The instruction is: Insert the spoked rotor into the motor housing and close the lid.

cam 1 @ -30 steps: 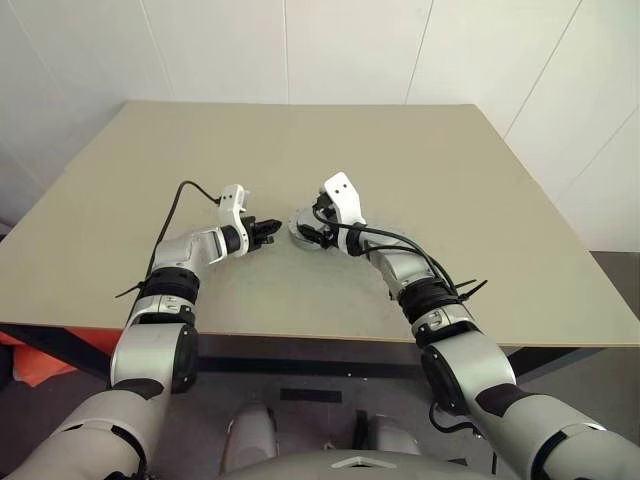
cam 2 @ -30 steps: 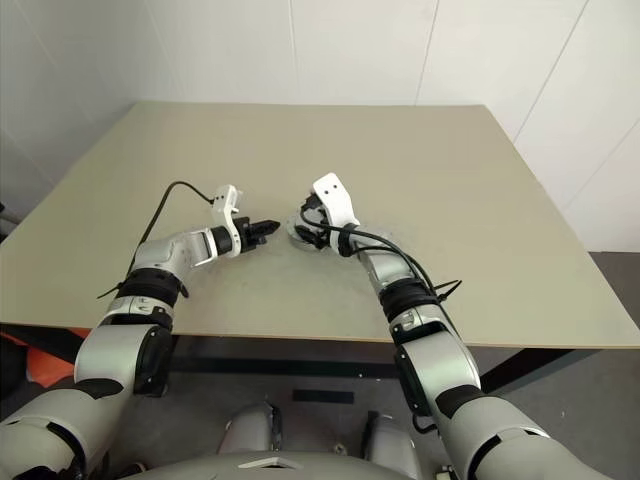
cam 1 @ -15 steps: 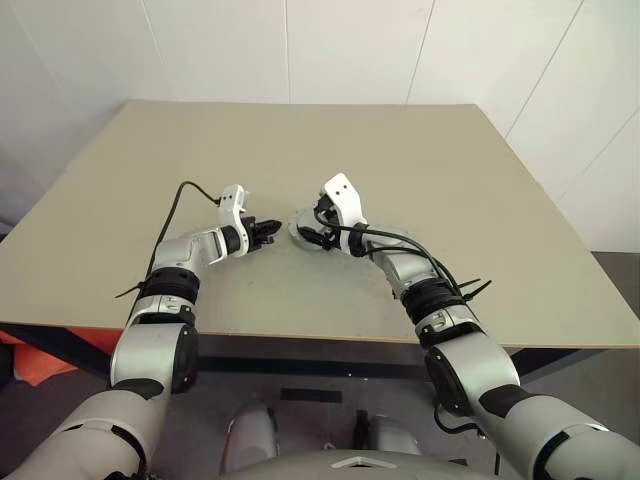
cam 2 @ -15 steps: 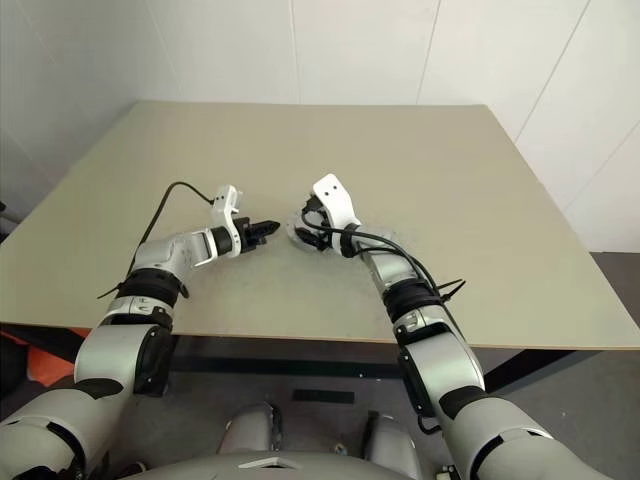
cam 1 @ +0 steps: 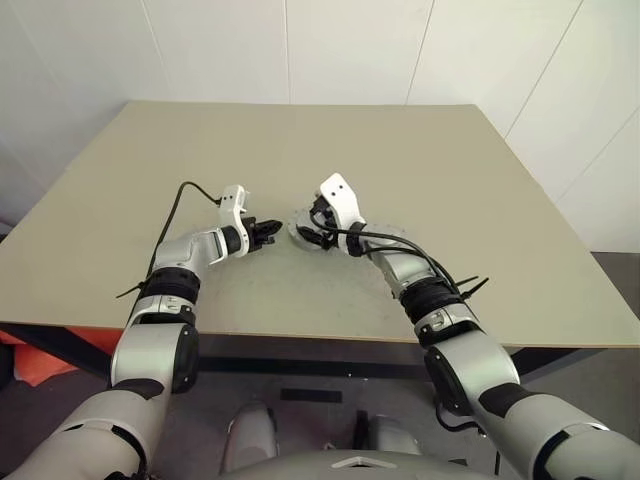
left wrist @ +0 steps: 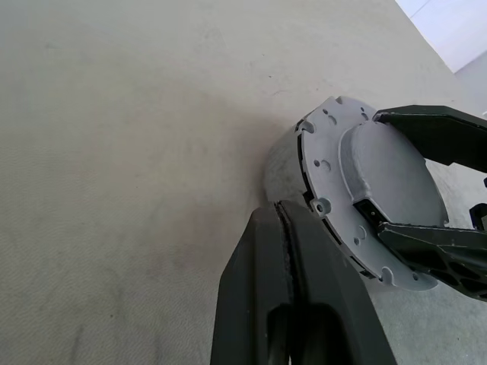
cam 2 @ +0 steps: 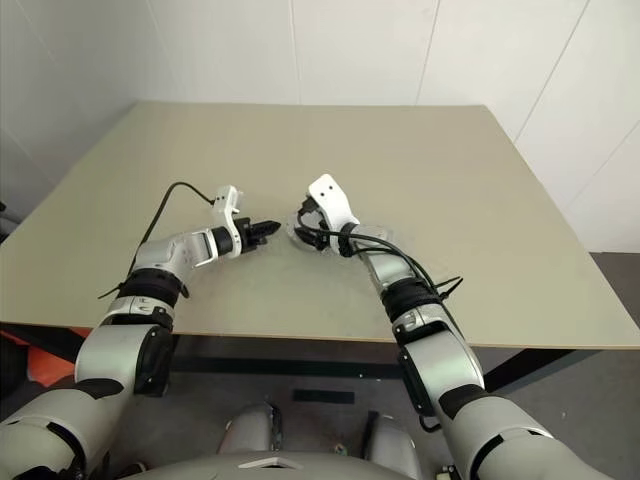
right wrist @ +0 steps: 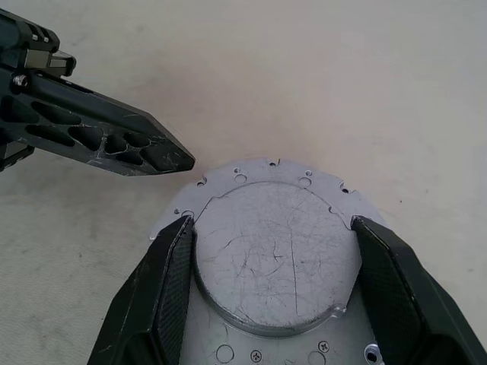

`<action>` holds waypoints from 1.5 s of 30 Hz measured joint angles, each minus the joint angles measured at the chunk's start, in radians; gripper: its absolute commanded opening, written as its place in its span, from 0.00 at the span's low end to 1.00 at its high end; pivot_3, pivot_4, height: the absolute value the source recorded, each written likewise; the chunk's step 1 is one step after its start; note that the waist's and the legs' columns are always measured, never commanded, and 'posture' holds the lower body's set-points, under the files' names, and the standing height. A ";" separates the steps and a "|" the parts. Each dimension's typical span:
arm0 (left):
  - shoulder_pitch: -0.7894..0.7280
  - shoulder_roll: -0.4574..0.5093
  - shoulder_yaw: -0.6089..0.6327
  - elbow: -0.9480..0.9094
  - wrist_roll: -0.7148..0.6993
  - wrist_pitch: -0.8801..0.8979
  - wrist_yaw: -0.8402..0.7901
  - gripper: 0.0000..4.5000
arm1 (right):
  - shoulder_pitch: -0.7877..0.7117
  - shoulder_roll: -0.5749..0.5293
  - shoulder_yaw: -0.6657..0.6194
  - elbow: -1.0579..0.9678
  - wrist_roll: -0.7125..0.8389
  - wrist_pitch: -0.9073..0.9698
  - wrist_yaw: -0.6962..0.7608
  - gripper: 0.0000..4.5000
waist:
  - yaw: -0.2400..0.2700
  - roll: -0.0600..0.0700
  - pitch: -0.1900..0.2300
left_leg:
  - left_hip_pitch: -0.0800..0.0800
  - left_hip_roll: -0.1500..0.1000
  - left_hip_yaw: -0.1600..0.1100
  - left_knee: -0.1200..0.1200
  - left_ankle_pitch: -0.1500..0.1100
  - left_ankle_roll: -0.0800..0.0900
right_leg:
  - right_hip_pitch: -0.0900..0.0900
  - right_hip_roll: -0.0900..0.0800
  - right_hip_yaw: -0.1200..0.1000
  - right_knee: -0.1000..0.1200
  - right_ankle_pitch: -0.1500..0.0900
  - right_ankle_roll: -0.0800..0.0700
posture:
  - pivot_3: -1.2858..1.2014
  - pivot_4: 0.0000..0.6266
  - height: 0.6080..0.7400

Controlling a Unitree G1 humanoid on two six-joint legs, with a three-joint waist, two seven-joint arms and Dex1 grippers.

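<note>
R claw (right wrist: 266, 251) grips motor housing (right wrist: 274, 255) | inside hidden | L claw (left wrist: 285, 228) closed

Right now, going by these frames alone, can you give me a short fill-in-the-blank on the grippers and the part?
1. The left gripper's fingers are ___.
2. The ___ gripper's fingers clamp the raised centre of the round grey metal part.
3. The left gripper holds ___.
4. The part's flange is dotted with small ___.

Missing words: shut; right; nothing; holes
</note>
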 measured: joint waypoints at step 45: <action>-0.244 -0.183 0.183 0.286 -0.103 0.014 0.169 0.00 | -0.017 -0.029 0.028 0.028 -0.016 -0.003 0.002 0.70 | 0.022 0.001 -0.001 | 0.009 -0.001 0.000 -0.006 0.001 -0.002 | 0.007 0.000 0.001 -0.003 -0.001 0.001 | 0.52 0.00 1.00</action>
